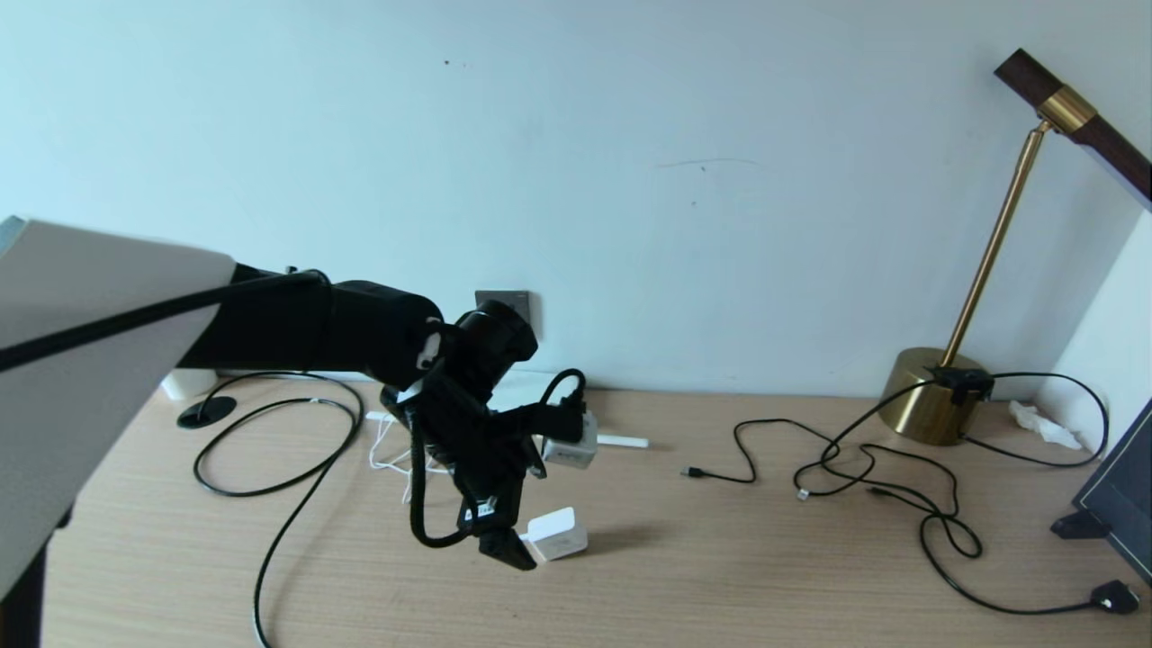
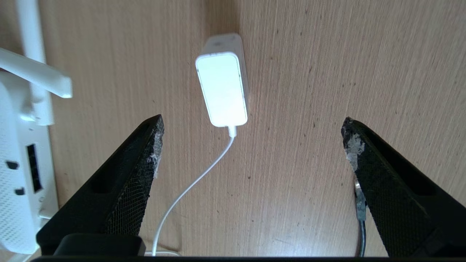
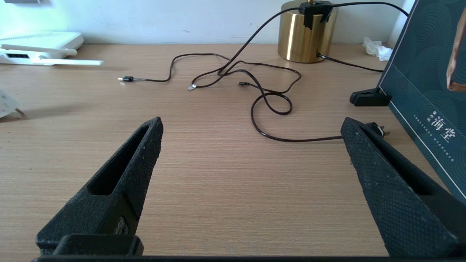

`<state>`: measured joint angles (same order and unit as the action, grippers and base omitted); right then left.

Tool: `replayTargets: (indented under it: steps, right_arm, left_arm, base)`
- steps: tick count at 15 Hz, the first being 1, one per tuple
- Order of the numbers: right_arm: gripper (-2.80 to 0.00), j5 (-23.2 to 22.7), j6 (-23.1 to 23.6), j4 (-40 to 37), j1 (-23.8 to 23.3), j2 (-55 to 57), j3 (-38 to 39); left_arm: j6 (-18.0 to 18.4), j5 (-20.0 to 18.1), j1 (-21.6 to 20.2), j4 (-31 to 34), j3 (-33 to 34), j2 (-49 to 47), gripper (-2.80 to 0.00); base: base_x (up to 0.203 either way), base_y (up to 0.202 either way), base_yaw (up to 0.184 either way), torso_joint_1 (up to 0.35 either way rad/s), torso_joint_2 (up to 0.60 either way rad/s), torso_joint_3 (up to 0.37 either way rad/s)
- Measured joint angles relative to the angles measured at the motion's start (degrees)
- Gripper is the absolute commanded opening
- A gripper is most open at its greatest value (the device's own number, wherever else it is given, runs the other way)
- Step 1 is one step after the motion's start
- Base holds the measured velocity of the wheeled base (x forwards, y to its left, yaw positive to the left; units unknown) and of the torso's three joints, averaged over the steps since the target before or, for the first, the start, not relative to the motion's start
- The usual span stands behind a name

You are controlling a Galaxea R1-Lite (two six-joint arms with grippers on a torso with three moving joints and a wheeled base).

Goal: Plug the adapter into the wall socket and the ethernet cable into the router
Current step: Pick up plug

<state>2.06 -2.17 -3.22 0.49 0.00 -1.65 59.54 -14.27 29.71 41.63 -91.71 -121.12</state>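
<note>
Left wrist view: small white rounded adapter (image 2: 222,88) lying on the wooden counter (image 2: 309,72), thin white cord (image 2: 189,187) trailing back between the fingers, white router (image 2: 22,174) with stick antennas just off to one side. Left claw (image 2: 251,145) hovering above the adapter, spread wide, touching nothing and holding nothing. Right claw (image 3: 251,142) high over bare counter, likewise spread wide and empty, thin black cords (image 3: 262,91) and brass lamp base (image 3: 305,32) beyond it.

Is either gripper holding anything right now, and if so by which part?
Nothing is held. The left gripper hangs open above the adapter, not touching it. The right gripper is open over bare desk.
</note>
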Motion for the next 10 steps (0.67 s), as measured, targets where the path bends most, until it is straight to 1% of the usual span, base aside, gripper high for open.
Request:
replayTargets:
  steps: [2,5,10]
  right_arm:
    - [0.00,0.02,0.00,-0.01,0.02,0.00,0.00]
    - [0.00,0.01,0.00,-0.01,0.02,0.00,0.00]
    - [0.00,0.02,0.00,-0.01,0.02,0.00,0.00]
  left_arm:
    - [0.00,0.89,0.16,2.17,-0.90,-1.27,0.00]
    - [-0.04,1.40,1.27,2.25,-0.86,-2.07,0.00]
    - [1.12,1.27,0.13,2.00,-1.37,-4.90,0.00]
  base:
    - [0.000,0.000,0.000,0.000,0.00,0.000]
    - [0.000,0.000,0.000,0.000,0.00,0.000]
    - [0.000,0.000,0.000,0.000,0.00,0.000]
